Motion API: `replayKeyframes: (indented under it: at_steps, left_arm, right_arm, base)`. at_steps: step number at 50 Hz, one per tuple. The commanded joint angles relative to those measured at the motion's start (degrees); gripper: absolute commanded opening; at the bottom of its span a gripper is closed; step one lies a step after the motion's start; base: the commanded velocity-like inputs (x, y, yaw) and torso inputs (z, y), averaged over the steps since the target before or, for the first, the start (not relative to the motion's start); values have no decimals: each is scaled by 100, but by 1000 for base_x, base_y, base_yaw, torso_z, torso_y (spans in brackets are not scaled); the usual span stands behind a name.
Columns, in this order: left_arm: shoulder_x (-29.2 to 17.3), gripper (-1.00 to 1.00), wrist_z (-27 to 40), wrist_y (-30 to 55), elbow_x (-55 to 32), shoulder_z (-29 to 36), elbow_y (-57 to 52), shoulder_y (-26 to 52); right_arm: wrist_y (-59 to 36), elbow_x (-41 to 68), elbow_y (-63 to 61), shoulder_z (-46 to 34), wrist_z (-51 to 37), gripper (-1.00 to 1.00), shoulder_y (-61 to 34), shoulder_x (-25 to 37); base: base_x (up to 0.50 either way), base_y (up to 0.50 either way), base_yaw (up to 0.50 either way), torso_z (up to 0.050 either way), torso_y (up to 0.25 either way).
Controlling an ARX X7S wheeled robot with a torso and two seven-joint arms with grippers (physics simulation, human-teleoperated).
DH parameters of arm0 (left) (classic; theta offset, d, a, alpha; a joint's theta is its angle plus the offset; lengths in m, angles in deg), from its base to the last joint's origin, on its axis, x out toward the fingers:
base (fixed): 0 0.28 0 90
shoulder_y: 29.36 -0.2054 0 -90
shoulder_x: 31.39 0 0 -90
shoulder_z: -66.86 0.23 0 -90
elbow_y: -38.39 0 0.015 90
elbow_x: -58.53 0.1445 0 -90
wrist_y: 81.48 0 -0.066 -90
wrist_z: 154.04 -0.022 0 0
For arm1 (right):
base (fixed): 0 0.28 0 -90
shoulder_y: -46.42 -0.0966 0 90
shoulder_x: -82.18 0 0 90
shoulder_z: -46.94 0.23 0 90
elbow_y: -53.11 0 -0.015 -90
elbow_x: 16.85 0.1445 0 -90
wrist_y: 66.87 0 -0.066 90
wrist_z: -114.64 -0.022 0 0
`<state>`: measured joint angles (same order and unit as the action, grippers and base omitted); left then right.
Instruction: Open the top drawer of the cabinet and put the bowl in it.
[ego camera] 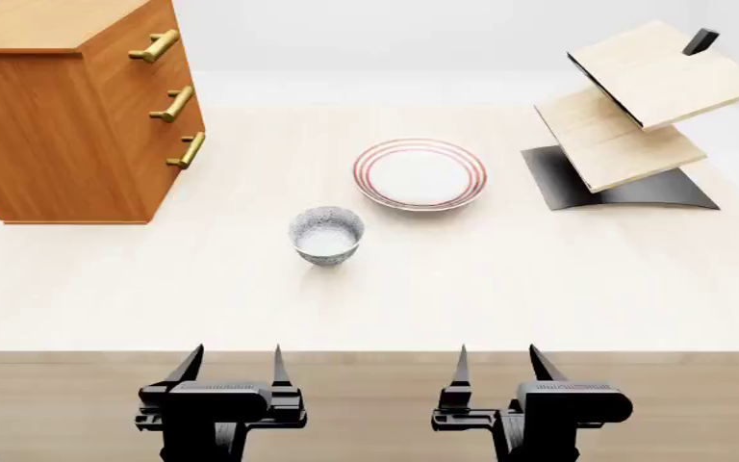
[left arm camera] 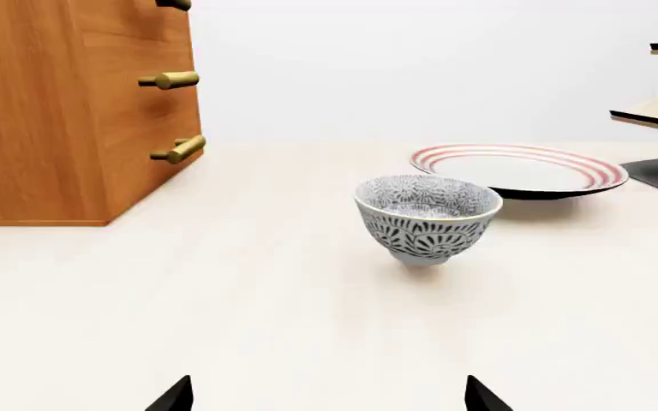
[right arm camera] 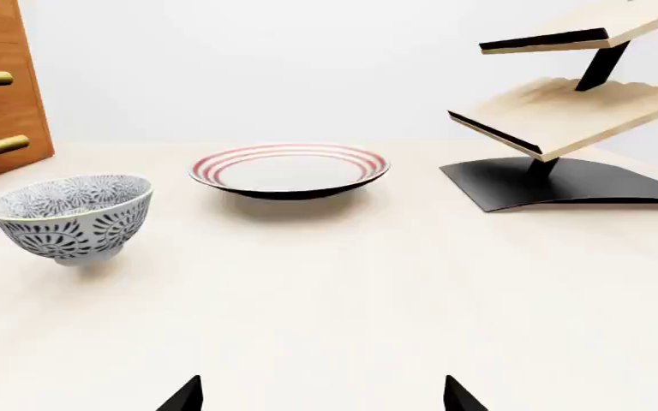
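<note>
— Three drawers, all shut, and nothing touched yet. The top drawer (ego camera: 151, 46) sits highest on the cabinet (ego camera: 68, 115), which stands at the counter's (ego camera: 472, 279) far-left corner. What worries you?

— Picking the wrong handle, first. The three brass bars look alike and sit close under one another, so a reach that comes in low would catch the middle drawer instead.

— And the grippers?

— Both hang off the near edge, holding nothing. The left gripper (ego camera: 231, 371) has its fingers spread moderately; the right gripper (ego camera: 496, 371) looks the same. Either has a long way to travel.

— Where is the bowl (ego camera: 326, 234)?

— Upright, toward the middle of the counter, between the near edge and the plate (ego camera: 420, 174), near the plate but apart from it. It lies to the right of the left arm's line to the cabinet, but I judge a low sweep could still knock it away.

— Anything else?

— The bowl is deep with curved walls; a pinch on the rim could slip or tip it. Also, a pull that is not straight might drag the whole cabinet rather than slide the drawer. The shelf rack (ego camera: 639, 106) at the far-right corner is well clear.
</note>
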<state>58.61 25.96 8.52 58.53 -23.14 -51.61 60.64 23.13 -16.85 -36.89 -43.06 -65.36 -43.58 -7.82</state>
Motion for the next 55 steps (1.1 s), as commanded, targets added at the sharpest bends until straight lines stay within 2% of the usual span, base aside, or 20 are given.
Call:
replayKeyframes:
  at_steps: [1,6,44,47,55]
  left_arm:
    - [-93,100,100,-3,-78,116,-38,-18]
    - [-206,100,145,3,-262,215,-153,-37]
    - [-548,100,398,336,-853,503,-620,-111]
    - [-562,100,365,98,-900,520,-604,-172]
    - [-625,100,494,144,-808,612,-608,-161]
  right_arm:
    - [-32,38,-38,-119,-143,100,3,93]
    - [-123,-8,-149,-243,-362,100,-11,201]
    - [-92,467,-282,-492,-705,100,30,516]
    - [-88,493,-301,-510,-726,100,40,533]
    - [-119,406,-324,-632,-823,100,40,609]
  base:
    - [0,0,0,0,0]
    - [0,0,0,0,0]
    - [0,0,0,50,0]
    - [0,0,0,50,0]
    - [0,187,0,0,0]
